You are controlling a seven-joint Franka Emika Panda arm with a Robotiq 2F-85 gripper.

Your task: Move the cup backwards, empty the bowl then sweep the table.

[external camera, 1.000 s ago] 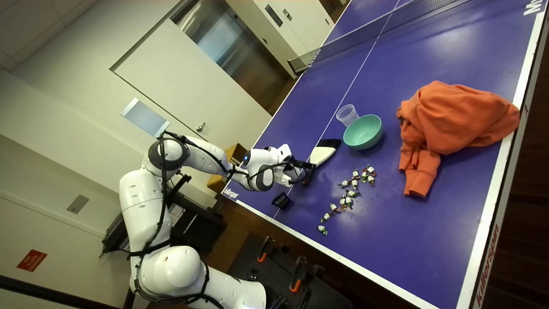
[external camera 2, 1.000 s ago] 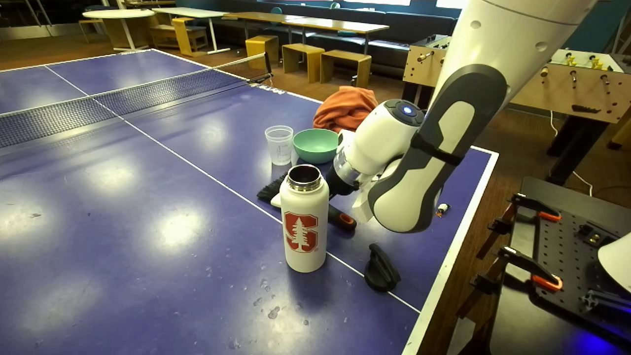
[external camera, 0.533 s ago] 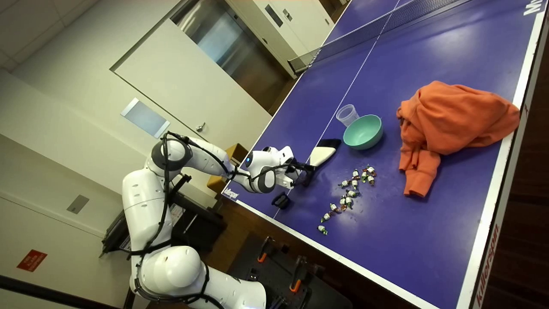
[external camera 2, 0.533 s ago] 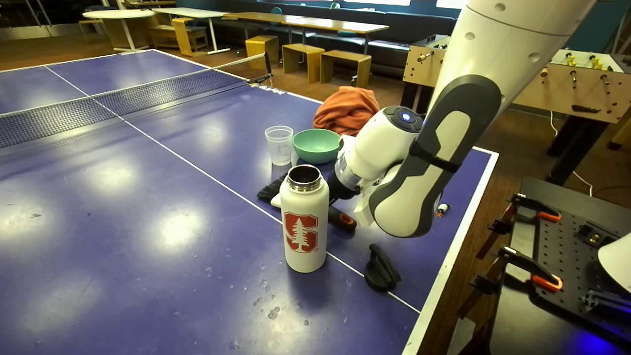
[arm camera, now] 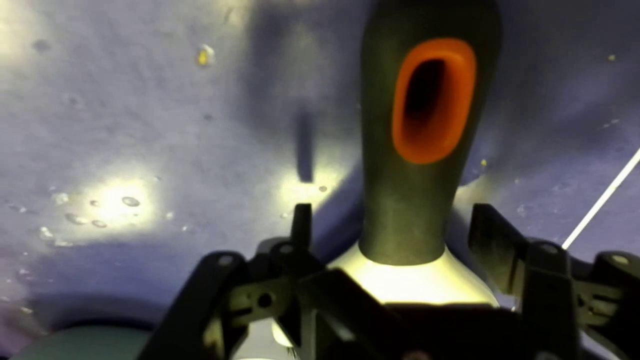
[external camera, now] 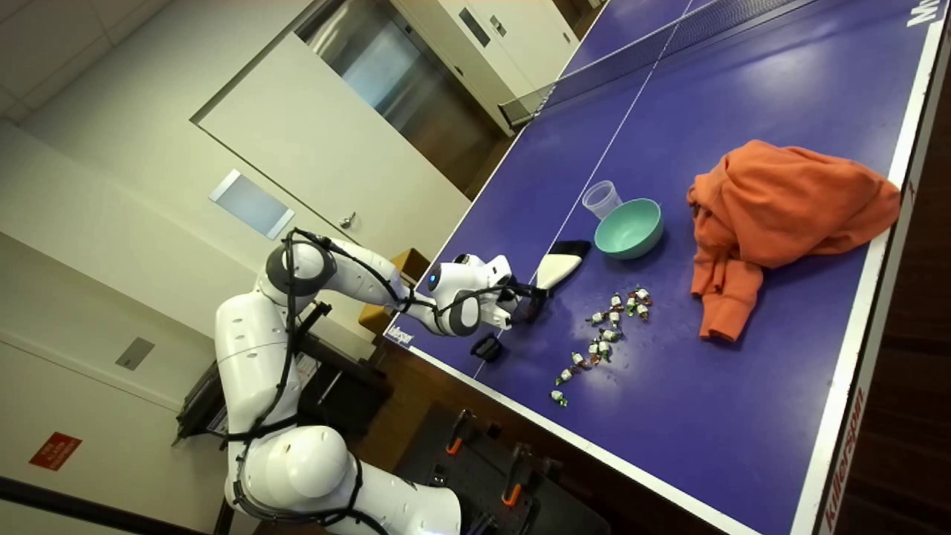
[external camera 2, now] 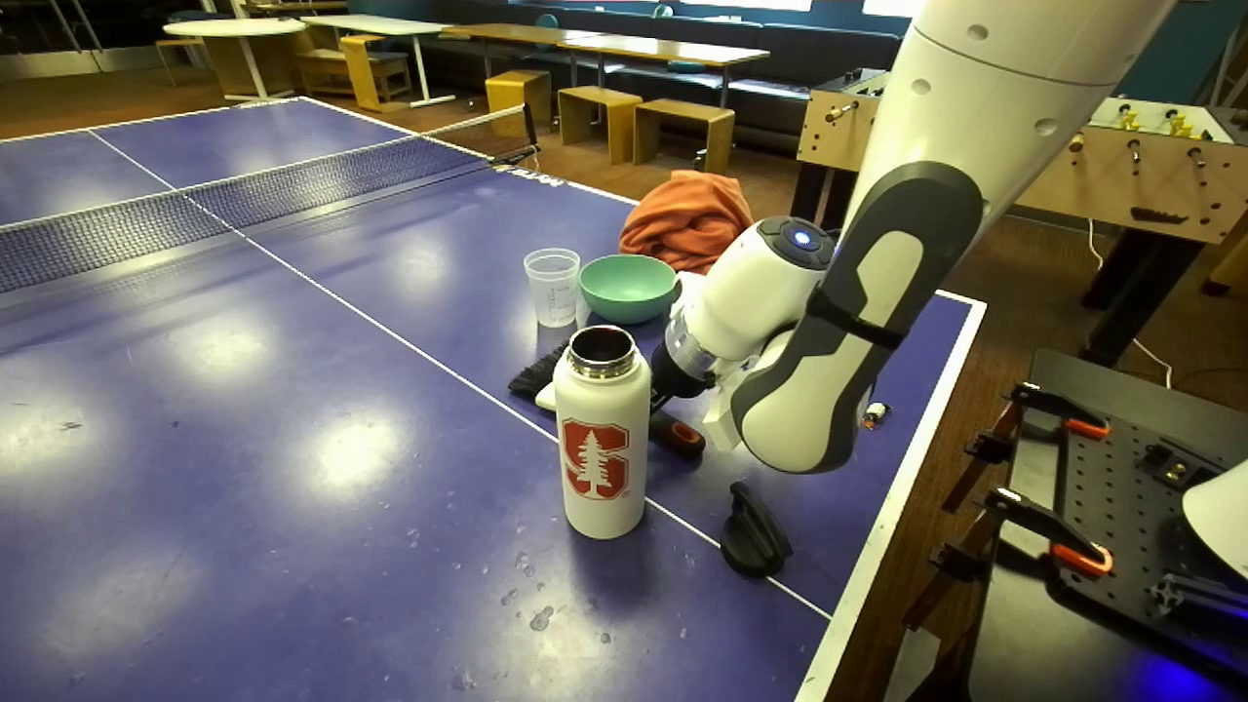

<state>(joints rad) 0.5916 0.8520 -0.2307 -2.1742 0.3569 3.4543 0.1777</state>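
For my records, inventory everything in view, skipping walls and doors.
Table: 1, blue, both exterior views
Net: 1, dark, across table
Bowl: 1, green, on table
Cup: 1, translucent, beside bowl
Cloth: 1, orange, at table edge
Brush: 1, black and white, on table
Wrapped candies: about twelve, multicoloured, on table
Bottle: 1, white, on table
Lid: 1, black, near bottle
Stand: 1, dark, beside table
Clamps: 2, black and orange, on stand
Background furniture: several, mostly brown, beyond table
Arm: 1, white, over table
Gripper: 1, black, open at brush
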